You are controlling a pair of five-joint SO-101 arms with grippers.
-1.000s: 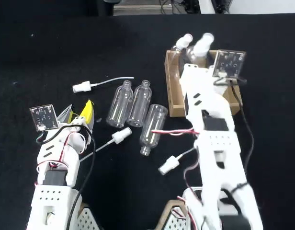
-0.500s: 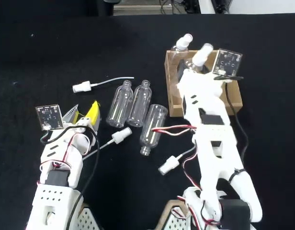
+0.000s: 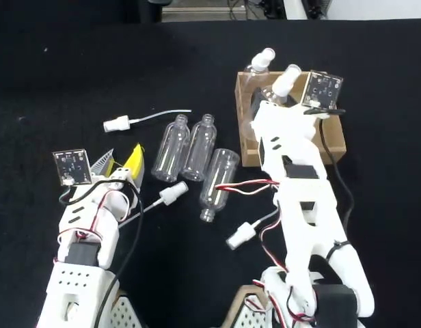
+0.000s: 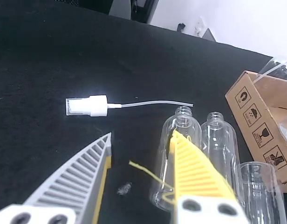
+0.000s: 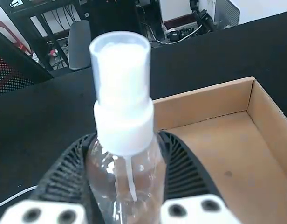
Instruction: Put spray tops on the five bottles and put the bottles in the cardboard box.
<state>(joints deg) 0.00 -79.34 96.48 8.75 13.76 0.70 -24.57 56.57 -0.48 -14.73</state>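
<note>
Bottle [image 5: 121,116], capped, is clamped upright by the right gripper [image 5: 126,163] at the cardboard box [image 5: 204,100], likely for boxing; the left gripper [image 4: 141,135] gapes toward a loose spray top [image 4: 87,106].

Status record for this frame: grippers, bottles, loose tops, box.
left gripper: jaws open, empty, low over table
right gripper: jaws shut on capped bottle, held over cardboard box
second capped bottle: at the box's far corner
uncapped bottles: three, lying on the table
loose spray tops: three, on the table
</note>
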